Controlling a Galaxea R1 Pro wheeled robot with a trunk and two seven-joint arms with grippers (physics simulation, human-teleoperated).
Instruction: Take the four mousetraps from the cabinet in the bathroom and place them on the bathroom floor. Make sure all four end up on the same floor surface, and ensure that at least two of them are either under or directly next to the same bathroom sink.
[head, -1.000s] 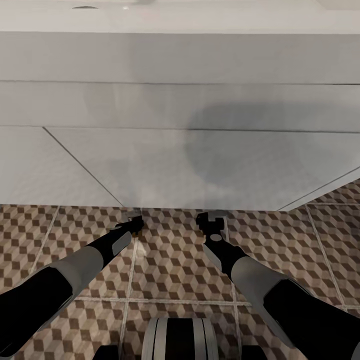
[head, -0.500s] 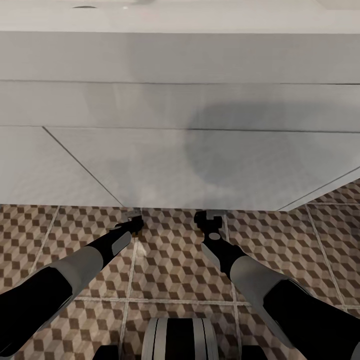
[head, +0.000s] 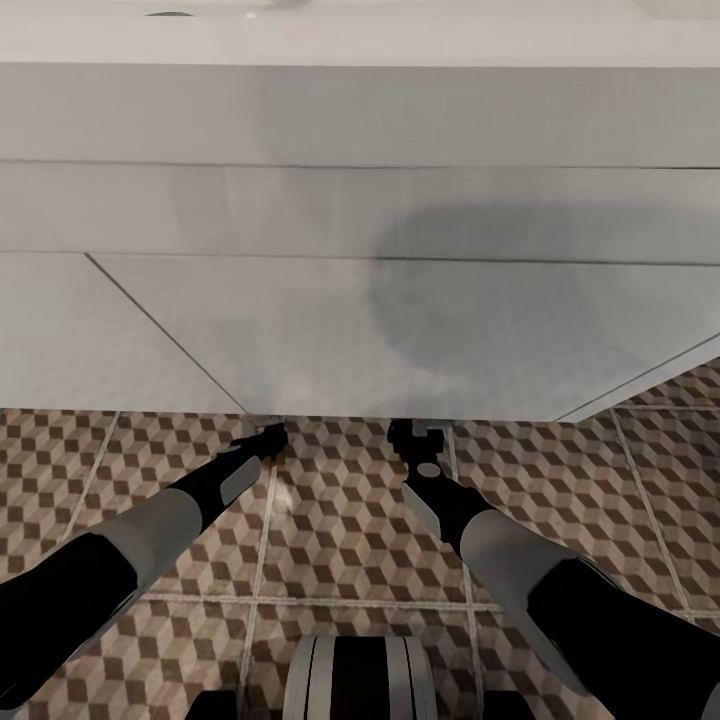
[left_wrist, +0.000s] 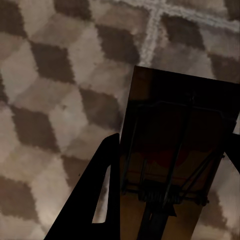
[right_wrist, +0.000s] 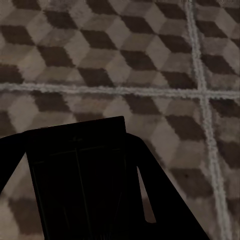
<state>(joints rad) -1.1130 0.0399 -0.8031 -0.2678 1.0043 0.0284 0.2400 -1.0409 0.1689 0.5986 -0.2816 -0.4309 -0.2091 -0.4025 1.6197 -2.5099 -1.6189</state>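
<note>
Both arms reach forward and down to the foot of the white sink unit (head: 360, 300), and each end effector carries one mousetrap low over the bathroom floor (head: 340, 540). In the left wrist view the left end effector (left_wrist: 170, 200) is clamped on a mousetrap (left_wrist: 175, 155): the dark wooden slab sits between the two fingers, its long axis running along them and out past their tips, wire spring and bar showing on its face, with a grout crossing of the tiles just beyond its far end. In the right wrist view the right end effector (right_wrist: 82, 200) likewise grips a second mousetrap (right_wrist: 75, 175), a dark slab projecting forward between the fingers, its metal parts barely readable in the shadow. From the head camera the left end effector (head: 270, 440) and the right end effector (head: 415, 440) sit side by side near the edge where the unit's overhang meets the tiles, neither clearly closer to it. How much gap remains under each slab I cannot tell. The coming move looks like a short drop straight down and a release, which should leave both traps lying flat beside the sink.
</note>
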